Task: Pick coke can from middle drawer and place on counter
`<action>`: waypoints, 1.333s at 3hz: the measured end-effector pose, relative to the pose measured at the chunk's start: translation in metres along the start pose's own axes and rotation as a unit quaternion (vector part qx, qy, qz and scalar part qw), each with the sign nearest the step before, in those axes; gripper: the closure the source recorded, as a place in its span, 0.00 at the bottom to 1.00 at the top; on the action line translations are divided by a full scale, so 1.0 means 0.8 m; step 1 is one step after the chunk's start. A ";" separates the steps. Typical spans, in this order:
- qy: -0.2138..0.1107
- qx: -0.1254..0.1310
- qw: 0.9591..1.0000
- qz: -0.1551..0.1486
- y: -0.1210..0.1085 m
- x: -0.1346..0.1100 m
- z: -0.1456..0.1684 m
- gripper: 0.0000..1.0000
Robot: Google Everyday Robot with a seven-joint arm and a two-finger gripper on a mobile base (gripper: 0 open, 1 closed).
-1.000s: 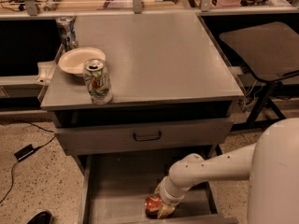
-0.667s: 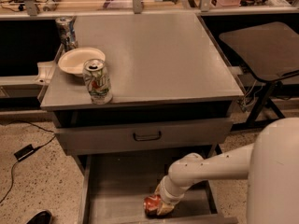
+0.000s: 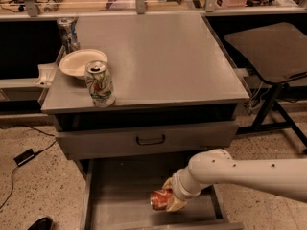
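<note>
The coke can (image 3: 160, 199), red with a silver end, lies on its side in my gripper (image 3: 171, 198) just above the floor of the open middle drawer (image 3: 120, 190). The gripper's pale fingers (image 3: 175, 204) close around the can's right end, at the drawer's right front. My white arm (image 3: 240, 174) comes in from the right. The counter (image 3: 158, 56), the flat grey top of the cabinet, lies above and behind.
On the counter's left side stand a white-and-green can (image 3: 100, 83), a white plate (image 3: 82, 62) and a silvery-blue can (image 3: 67, 32). The shut drawer with a black loop handle (image 3: 150, 139) overhangs the open one. A dark stool (image 3: 273, 47) stands at right.
The gripper has risen a little with the coke can in it, lifting it off the drawer floor. The things on the counter have not moved.
</note>
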State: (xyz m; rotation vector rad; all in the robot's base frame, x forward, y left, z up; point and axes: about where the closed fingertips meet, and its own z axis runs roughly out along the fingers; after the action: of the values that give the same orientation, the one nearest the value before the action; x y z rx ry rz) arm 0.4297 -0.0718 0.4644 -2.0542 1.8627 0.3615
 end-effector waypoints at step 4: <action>0.049 0.118 0.989 -0.069 -0.124 -0.021 -0.464 1.00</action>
State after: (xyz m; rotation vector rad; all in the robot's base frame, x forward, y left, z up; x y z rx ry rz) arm 0.5110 -0.2028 0.8171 -2.0540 1.7109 0.0042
